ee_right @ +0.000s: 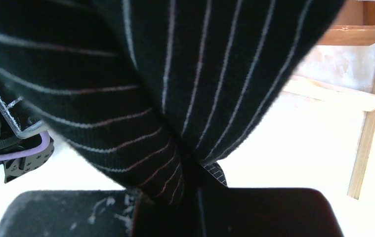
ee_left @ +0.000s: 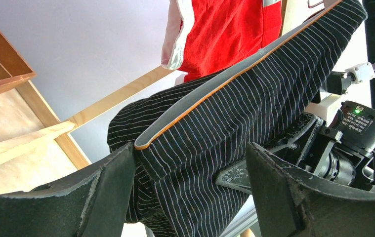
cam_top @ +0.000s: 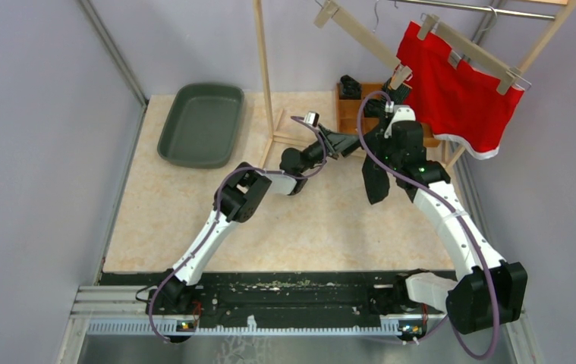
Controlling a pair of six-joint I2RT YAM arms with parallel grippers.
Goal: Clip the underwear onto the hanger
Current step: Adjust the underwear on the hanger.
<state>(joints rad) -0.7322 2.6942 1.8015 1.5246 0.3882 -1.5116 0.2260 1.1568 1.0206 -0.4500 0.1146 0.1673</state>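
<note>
The black pinstriped underwear with a grey, orange-edged waistband hangs from my right gripper, which is shut on it. The cloth fills much of the right wrist view. My left gripper is open, its jaws on either side of the underwear, and its left finger touches the waistband's end. A wooden hanger slants above, its lower clip just above my right gripper.
Red underwear is clipped to a second hanger on the rail at the back right. A wooden rack post stands mid-back. A grey-green tray lies back left. A wooden box sits behind the grippers.
</note>
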